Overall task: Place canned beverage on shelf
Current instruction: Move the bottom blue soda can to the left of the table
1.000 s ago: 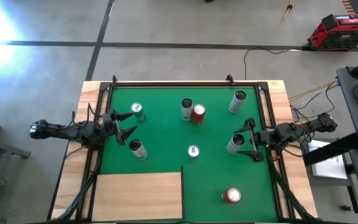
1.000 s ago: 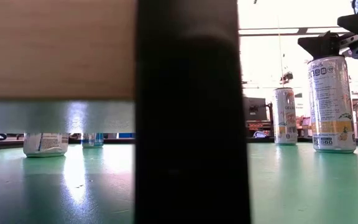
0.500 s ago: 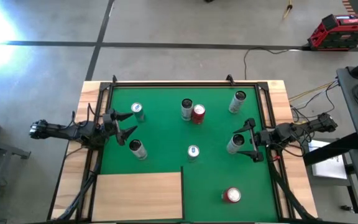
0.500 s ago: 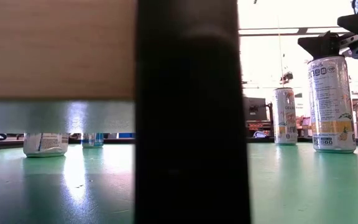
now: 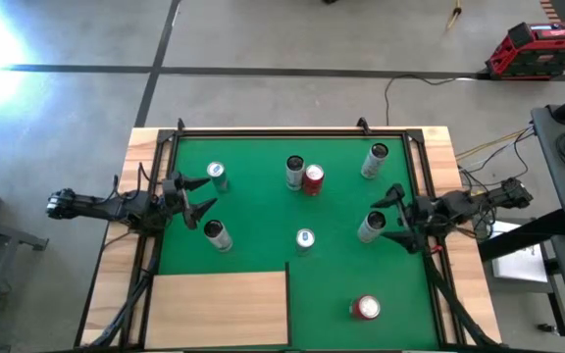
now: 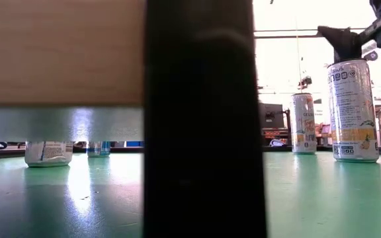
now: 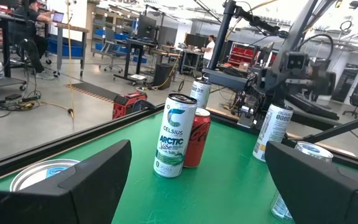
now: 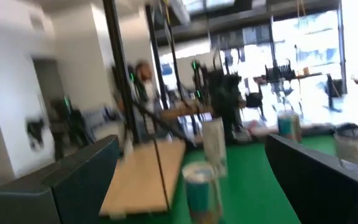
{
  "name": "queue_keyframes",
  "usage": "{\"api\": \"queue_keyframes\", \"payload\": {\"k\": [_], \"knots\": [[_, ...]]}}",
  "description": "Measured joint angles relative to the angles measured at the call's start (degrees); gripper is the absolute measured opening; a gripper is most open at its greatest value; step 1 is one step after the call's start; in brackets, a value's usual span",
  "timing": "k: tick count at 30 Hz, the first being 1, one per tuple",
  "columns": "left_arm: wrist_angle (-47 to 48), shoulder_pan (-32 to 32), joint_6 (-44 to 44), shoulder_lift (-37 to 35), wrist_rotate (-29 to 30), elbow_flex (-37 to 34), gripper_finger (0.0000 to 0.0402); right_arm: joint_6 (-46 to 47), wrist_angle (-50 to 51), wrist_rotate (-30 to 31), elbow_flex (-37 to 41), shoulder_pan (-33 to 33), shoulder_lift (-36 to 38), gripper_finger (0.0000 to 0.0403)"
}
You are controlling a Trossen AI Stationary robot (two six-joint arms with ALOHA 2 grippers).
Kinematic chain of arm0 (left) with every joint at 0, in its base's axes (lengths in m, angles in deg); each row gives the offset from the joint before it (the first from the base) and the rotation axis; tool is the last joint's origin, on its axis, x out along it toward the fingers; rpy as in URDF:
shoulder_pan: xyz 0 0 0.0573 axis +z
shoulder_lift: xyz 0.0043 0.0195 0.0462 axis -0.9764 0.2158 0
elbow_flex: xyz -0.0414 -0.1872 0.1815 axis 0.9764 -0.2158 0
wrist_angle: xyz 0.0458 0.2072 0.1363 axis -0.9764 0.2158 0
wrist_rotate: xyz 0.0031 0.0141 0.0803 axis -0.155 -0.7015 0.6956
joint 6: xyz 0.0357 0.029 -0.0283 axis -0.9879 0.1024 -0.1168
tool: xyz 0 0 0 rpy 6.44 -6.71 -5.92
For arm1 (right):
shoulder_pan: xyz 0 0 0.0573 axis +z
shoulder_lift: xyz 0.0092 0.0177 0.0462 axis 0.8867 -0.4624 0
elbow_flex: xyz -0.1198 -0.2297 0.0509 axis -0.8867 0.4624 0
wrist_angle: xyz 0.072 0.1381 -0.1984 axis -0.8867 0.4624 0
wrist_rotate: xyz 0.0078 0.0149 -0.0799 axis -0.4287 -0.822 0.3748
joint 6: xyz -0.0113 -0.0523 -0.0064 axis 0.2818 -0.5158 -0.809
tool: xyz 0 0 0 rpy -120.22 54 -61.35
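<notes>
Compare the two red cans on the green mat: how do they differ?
The red can by the back stands touching a silver-white can; the red can at the front stands alone, apart from every other can. The back one sits near the mat's middle line, the front one toward the right side, level with the shelf. Both are upright, red, with silver tops.

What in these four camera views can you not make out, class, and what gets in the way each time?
1. Low view: a dark post and the shelf block the left gripper.
2. Right wrist view: motion blur smears the cans' labels, e.g. the nearest can.
3. High view: the cans' labels, e.g. the red can, are too small.
4. Low view: the right gripper is cut off by the frame edge.
</notes>
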Motion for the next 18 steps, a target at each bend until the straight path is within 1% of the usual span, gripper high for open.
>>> {"api": "queue_keyframes", "payload": {"k": [5, 7, 10, 12, 14, 16, 18], "knots": [[0.0, 0.0, 0.0, 0.0, 0.0, 0.0, 0.0355, -2.3, -9.8, 0.0, -0.1, 0.0, 0.0, 0.0396], [0.0, 0.0, 0.0, 0.0, 0.0, 0.0, 0.0355, -3.5, -8.4, 0.0, -1.1, 0.0, -0.1, 0.0396], [0.0, 0.0, 0.0, 0.0, 0.0, 0.0, 0.0355, -4.7, -7.3, 1.3, -4.6, 0.0, -2.6, 0.0396], [0.0, 0.0, 0.0, 0.0, 0.0, 0.0, 0.0355, -4.8, -5.4, 3.9, -7.7, 0.0, -5.6, 0.0396], [0.0, 0.0, 0.0, 0.0, 0.0, 0.0, 0.0355, -4.8, -1.1, 7.7, -11.5, 0.0, -9.6, 0.0396], [0.0, 0.0, 0.0, 0.0, 0.0, 0.0, 0.0355, -3.8, 3.3, 12.3, -15.8, 0.0, -13.9, 0.0396], [0.0, 0.0, 0.0, 0.0, 0.0, 0.0, 0.0355, 0.2, 7.5, 18.6, -20.4, 0.0, -17.9, 0.0396]]}}
